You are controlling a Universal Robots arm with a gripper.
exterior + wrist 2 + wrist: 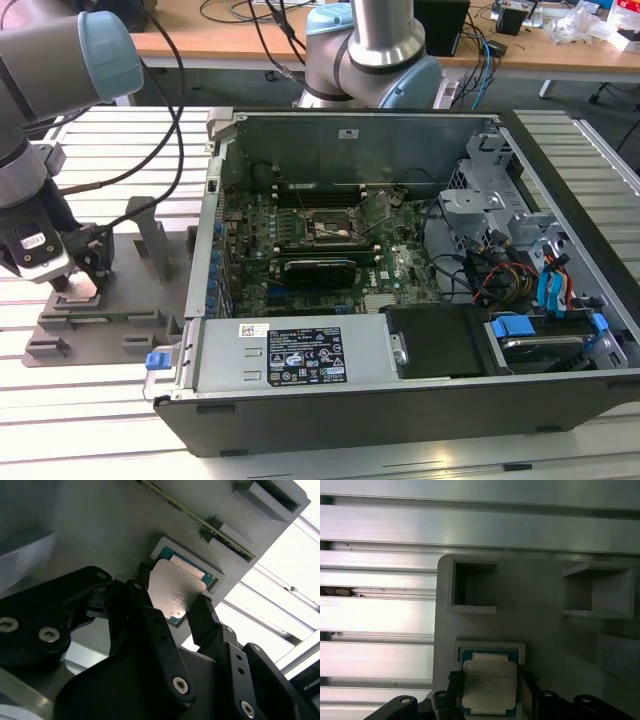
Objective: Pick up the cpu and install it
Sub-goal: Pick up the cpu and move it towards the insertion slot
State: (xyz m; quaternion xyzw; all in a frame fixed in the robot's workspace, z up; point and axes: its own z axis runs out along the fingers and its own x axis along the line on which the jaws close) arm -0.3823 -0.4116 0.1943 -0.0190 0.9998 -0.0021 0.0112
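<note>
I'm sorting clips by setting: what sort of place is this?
Likely a robotics lab or workshop: an opened computer case lies on a slatted aluminium table, a robot arm stands behind it, and a wooden desk strewn with cables runs along the back.

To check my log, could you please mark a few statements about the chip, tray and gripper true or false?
1. The thin silvery square cpu lies in a recess of the gray plastic tray. True.
2. The black gripper is inside the black metal computer case. False: it is at the tray.
3. The green motherboard is exposed. True.
4. The tray sits inside the case. False: it lies outside, toward the exterior view's left.
</note>
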